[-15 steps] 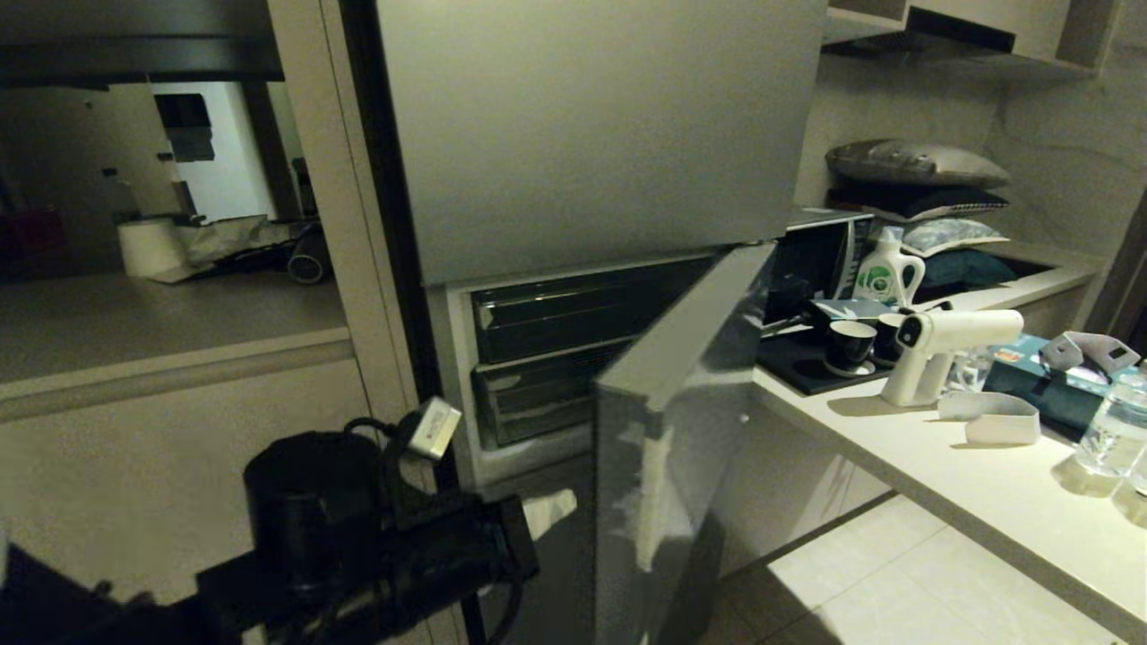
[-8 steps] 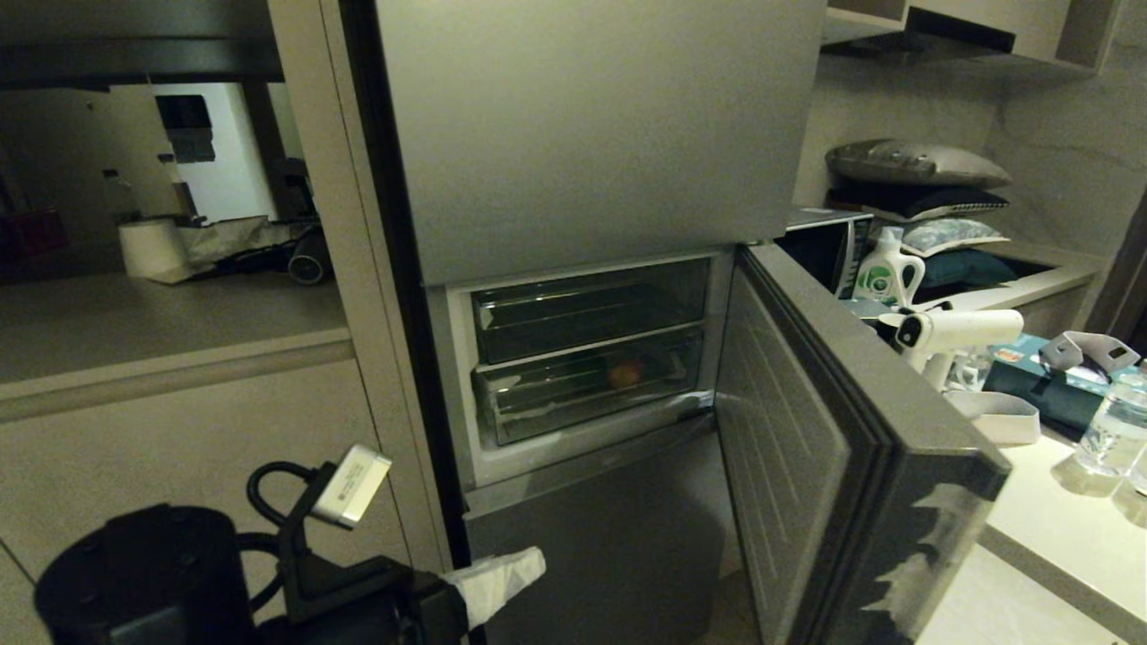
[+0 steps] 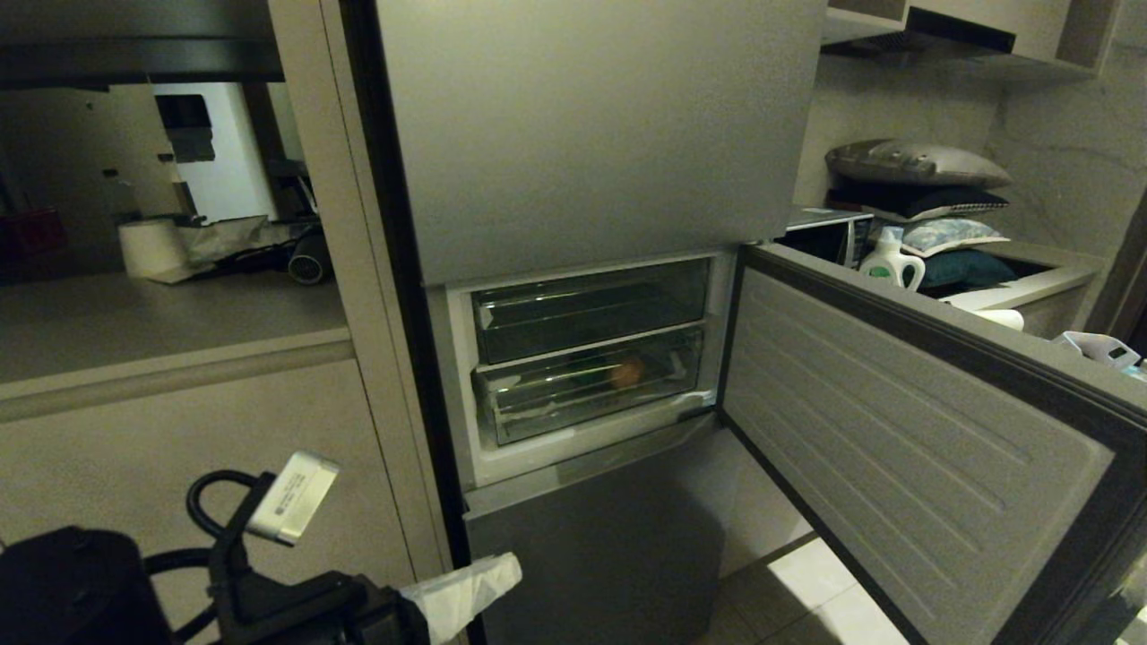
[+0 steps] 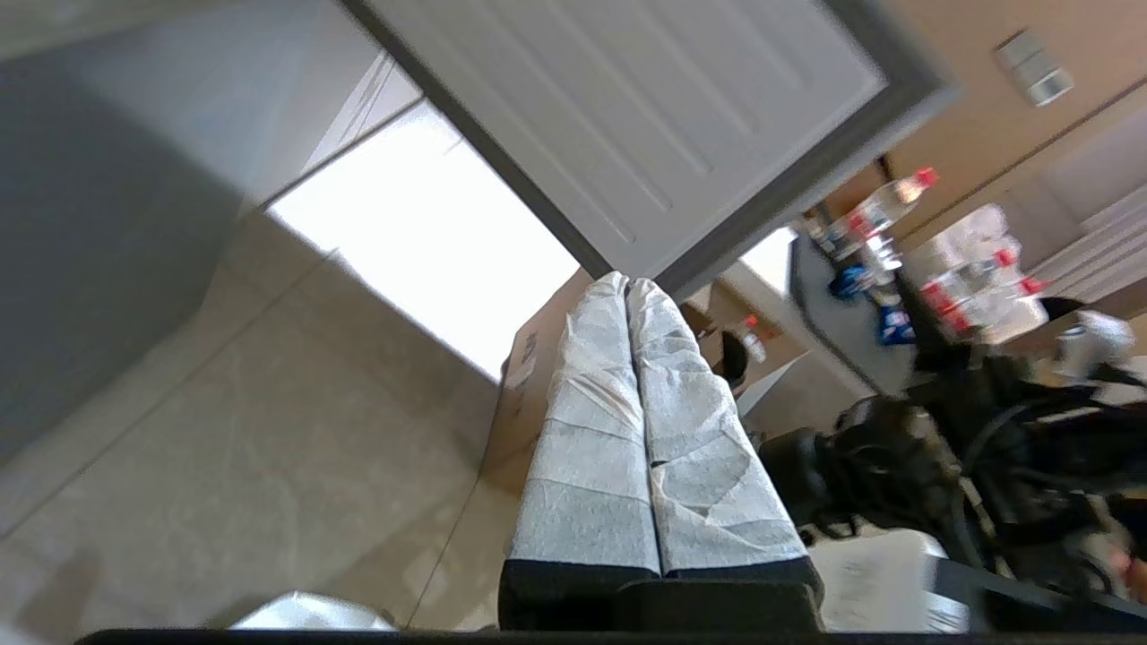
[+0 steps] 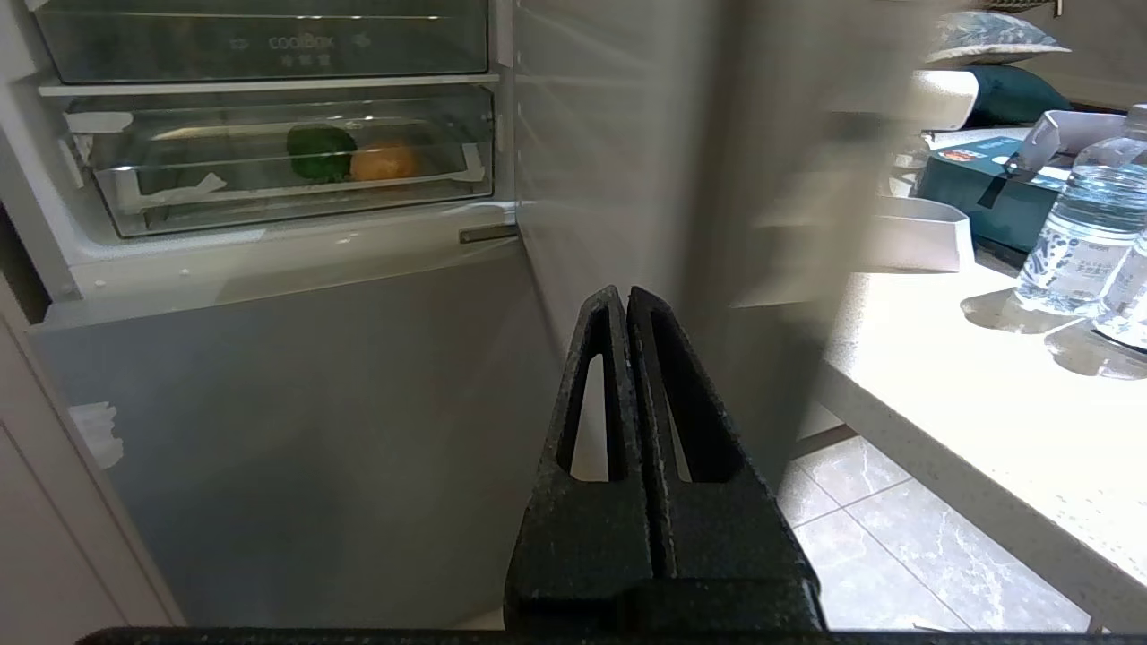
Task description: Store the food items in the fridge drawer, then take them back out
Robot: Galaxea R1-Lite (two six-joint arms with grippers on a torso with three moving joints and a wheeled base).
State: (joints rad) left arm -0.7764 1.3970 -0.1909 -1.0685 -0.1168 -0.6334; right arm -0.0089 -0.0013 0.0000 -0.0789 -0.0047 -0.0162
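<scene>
The left pincer (image 4: 627, 285), wrapped in crinkled white tape, is clenched on nothing, held low beside the fridge. The right pincer (image 5: 625, 294), black and gritty, is likewise clenched and empty. Behind the clear, glossy fridge drawer (image 5: 269, 193), a green piece (image 5: 319, 150) and a round orange-brown one (image 5: 383, 162) are seen. The ribbed fridge door (image 3: 905, 448) is swung wide over the table (image 5: 968, 358).

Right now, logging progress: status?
Left gripper shut, low by fridge. Right gripper shut, empty. Orange item and green item inside closed drawer. Door open.
</scene>
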